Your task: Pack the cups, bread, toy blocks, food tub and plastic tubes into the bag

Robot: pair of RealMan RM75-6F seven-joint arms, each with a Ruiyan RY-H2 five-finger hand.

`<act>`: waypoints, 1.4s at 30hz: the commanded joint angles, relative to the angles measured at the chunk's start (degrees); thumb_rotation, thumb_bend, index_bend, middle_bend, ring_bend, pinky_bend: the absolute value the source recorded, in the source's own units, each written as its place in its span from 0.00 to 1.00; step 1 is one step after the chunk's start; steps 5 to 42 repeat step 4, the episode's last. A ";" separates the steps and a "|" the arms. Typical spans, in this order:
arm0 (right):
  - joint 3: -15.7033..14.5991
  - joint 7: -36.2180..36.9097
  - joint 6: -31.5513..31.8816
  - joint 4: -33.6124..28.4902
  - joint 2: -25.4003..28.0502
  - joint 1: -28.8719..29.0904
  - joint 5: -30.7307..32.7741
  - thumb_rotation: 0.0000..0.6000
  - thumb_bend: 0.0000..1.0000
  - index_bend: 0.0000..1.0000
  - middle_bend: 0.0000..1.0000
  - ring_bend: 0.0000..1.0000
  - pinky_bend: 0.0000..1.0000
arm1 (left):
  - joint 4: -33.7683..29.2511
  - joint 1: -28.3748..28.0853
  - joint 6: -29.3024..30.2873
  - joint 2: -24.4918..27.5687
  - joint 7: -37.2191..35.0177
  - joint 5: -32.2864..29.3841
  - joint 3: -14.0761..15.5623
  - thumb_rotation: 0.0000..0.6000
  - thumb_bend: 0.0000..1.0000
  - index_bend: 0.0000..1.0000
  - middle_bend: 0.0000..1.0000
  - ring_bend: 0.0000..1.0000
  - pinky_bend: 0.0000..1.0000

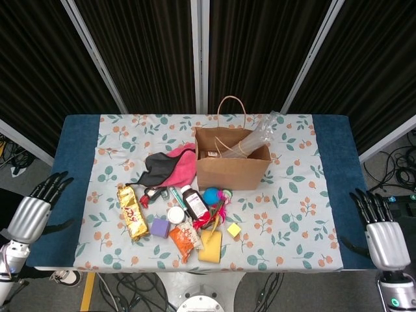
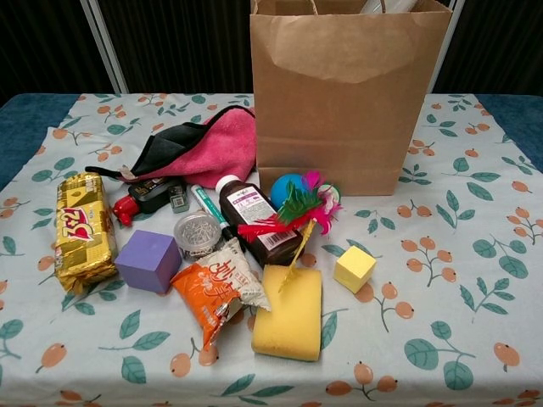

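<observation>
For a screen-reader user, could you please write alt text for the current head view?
A brown paper bag stands open on a floral tablecloth, clear plastic cups poking out of it. In front lie a pink cloth, a purple block, a yellow block and a sponge. The left hand and right hand sit empty at the table's sides.

No legible text on gold packet (image 2: 83,229), bottle label (image 2: 254,214) or orange packet (image 2: 216,288).

Bag (image 1: 232,170) stands upright mid-table, mouth open upward but plastic tubes (image 1: 257,137) jut out its right side; clutter crowds its front-left around purple block (image 2: 148,260); floral cloth (image 1: 292,208) right of the bag lies bare
</observation>
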 commanded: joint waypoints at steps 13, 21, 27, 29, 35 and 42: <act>0.52 3.47 -2.61 4.73 -3.25 -2.54 -1.38 1.00 0.00 0.00 0.03 0.00 0.00 | -1.64 0.75 0.00 0.60 2.17 0.11 0.62 1.00 0.03 0.15 0.15 0.08 0.20; 0.52 3.47 -2.61 4.73 -3.25 -2.54 -1.38 1.00 0.00 0.00 0.03 0.00 0.00 | -1.64 0.75 0.00 0.60 2.17 0.11 0.62 1.00 0.03 0.15 0.15 0.08 0.20; 0.52 3.47 -2.61 4.73 -3.25 -2.54 -1.38 1.00 0.00 0.00 0.03 0.00 0.00 | -1.64 0.75 0.00 0.60 2.17 0.11 0.62 1.00 0.03 0.15 0.15 0.08 0.20; 0.52 3.47 -2.61 4.73 -3.25 -2.54 -1.38 1.00 0.00 0.00 0.03 0.00 0.00 | -1.64 0.75 0.00 0.60 2.17 0.11 0.62 1.00 0.03 0.15 0.15 0.08 0.20; 0.52 3.47 -2.61 4.73 -3.25 -2.54 -1.38 1.00 0.00 0.00 0.03 0.00 0.00 | -1.64 0.75 0.00 0.60 2.17 0.11 0.62 1.00 0.03 0.15 0.15 0.08 0.20; 0.52 3.47 -2.61 4.73 -3.25 -2.54 -1.38 1.00 0.00 0.00 0.03 0.00 0.00 | -1.64 0.75 0.00 0.60 2.17 0.11 0.62 1.00 0.03 0.15 0.15 0.08 0.20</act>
